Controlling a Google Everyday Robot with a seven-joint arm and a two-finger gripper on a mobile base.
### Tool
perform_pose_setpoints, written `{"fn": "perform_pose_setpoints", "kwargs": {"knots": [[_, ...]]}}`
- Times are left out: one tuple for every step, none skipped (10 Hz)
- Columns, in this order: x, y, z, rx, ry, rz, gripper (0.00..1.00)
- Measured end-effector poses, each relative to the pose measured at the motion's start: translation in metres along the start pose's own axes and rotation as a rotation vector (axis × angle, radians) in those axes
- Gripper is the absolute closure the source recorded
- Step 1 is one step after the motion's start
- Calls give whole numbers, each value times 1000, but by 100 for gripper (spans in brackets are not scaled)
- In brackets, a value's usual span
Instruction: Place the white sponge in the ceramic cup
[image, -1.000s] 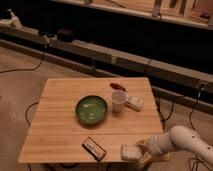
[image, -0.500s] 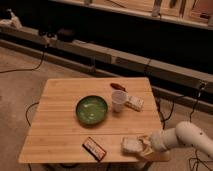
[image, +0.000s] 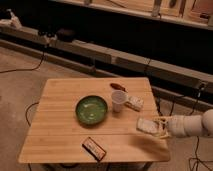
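The white sponge (image: 146, 125) is a greyish-white block held at the tip of my gripper (image: 156, 127), which reaches in from the right on a pale arm. The gripper is shut on the sponge and holds it above the table's right front part. The ceramic cup (image: 118, 101) stands upright near the table's middle, to the left of and behind the sponge, with a clear gap between them. The cup looks empty.
A green bowl (image: 91, 109) sits left of the cup. Another whitish block with a darker edge (image: 134, 102) lies right of the cup. A dark flat packet (image: 94, 148) lies near the front edge. A small reddish thing (image: 117, 86) lies behind the cup. The wooden table (image: 55, 125) has cables around it.
The gripper has lifted the sponge from near the table's front edge and carried it up, back and to the right, nearer the cup's level.
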Motion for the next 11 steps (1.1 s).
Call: {"fn": "perform_pose_setpoints", "kwargs": {"knots": [[-2, -13, -8, 9, 15, -3, 100], [-10, -25, -13, 4, 19, -20, 100], [-20, -39, -16, -3, 11, -34, 100], [-29, -52, -16, -14, 4, -43, 100], [-39, -71, -14, -30, 4, -49, 100], [-41, -83, -8, -44, 12, -50, 100], [-45, -96, 1, -62, 22, -51, 100], [-49, -109, 11, -79, 27, -49, 100], [-52, -122, 23, -92, 27, -42, 100], [-55, -134, 33, -101, 24, -34, 100], [-58, -143, 42, -107, 21, -30, 100]]}}
